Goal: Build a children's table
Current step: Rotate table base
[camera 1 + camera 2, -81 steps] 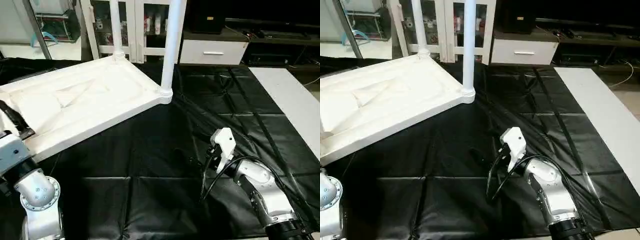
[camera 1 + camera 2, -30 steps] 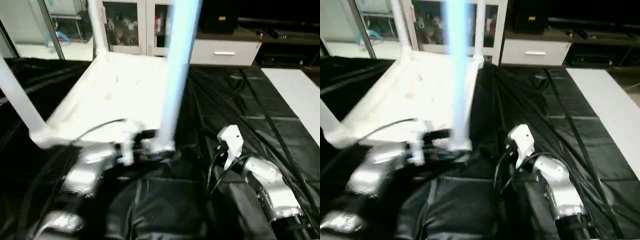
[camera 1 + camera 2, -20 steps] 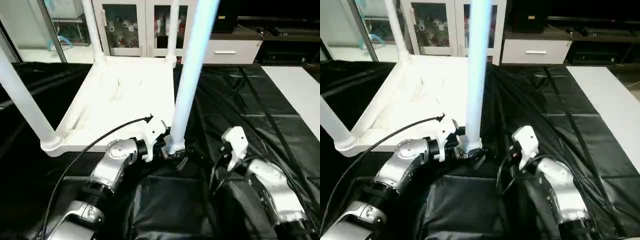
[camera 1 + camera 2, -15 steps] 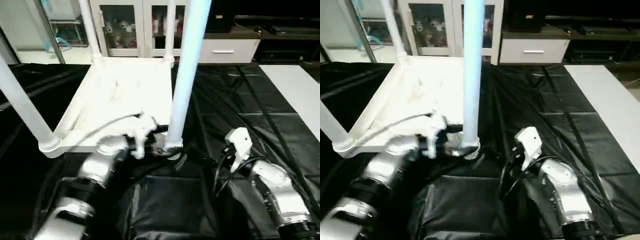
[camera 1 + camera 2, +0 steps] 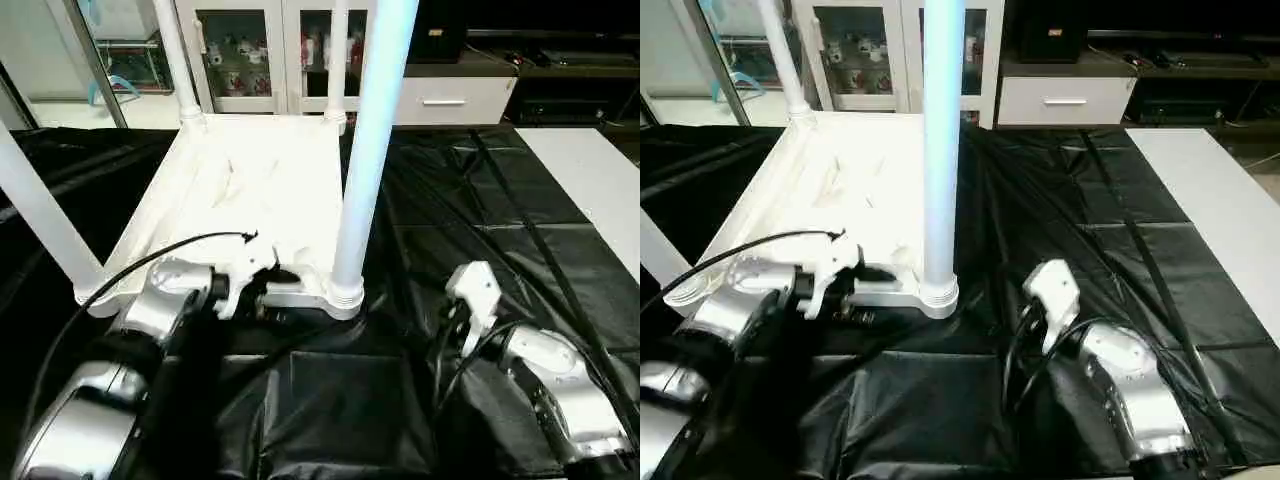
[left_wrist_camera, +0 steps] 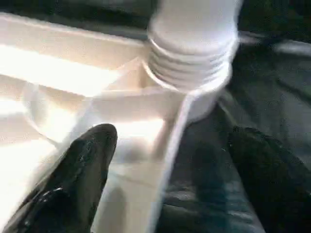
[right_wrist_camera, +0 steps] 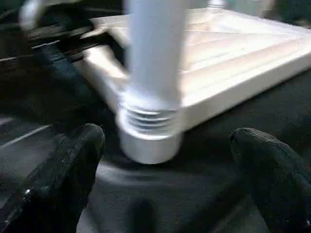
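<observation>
Left end effector (image 6: 165,160): arm reaching forward, fingers spread wide astride the near rim of the upturned tabletop (image 5: 255,190), beside the near leg (image 5: 365,150). Right end effector (image 7: 167,170): low over the black surface (image 5: 480,200), fingers wide, empty, facing that leg's socket. Since a second ago: left forearm drawn back leftward; tabletop still.

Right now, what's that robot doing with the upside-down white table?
The robot is building a white plastic children's table, which lies upside down on the black-covered work table. White tube legs stand in its corner sockets. The left gripper straddles the tabletop's edge beside the nearest leg, fingers open. The right gripper waits open, facing that same leg's base without touching.
</observation>
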